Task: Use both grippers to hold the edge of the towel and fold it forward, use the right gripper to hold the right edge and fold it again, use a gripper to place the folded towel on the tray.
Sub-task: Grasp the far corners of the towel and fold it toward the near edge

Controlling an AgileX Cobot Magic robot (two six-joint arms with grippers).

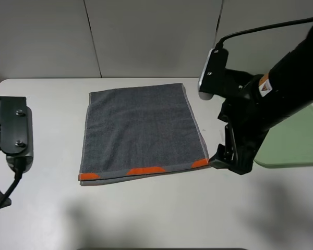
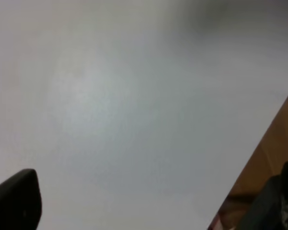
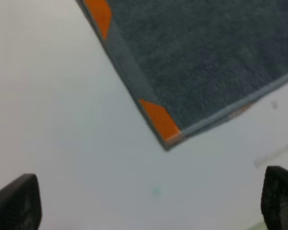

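Two things could go sideways here, imo. The dark grey terry towel (image 1: 141, 133) lies flat in the middle of the white table (image 1: 161, 219), and along its near border with the orange half-oval marks (image 1: 146, 171) I can see a second layer peeking out underneath, so it looks doubled over.

The black bulky right gripper (image 1: 219, 158) hovers well above the table, just beside the near right corner. Its jaws are spread wide and there's nothing in them. The wrist view shows the corner ahead of the gap, not inside it.

First worry: it pinches only the top layer of the narrow pale side hem (image 1: 198, 130). Then the lift would peel the fold open instead of carrying both layers across.

Second worry: it grabs right at the corner instead of further along the hem. I'd guess the far end then lags and the fold comes out crooked. A low jaw could also shove the cloth and bunch it up.

The black left gripper (image 2: 144, 203) hangs over bare table well off to the left, also wide open and empty, so nothing pins the towel if it slides. The pale green plastic tray (image 1: 297, 140) sits to the right, partly hidden behind the arm.
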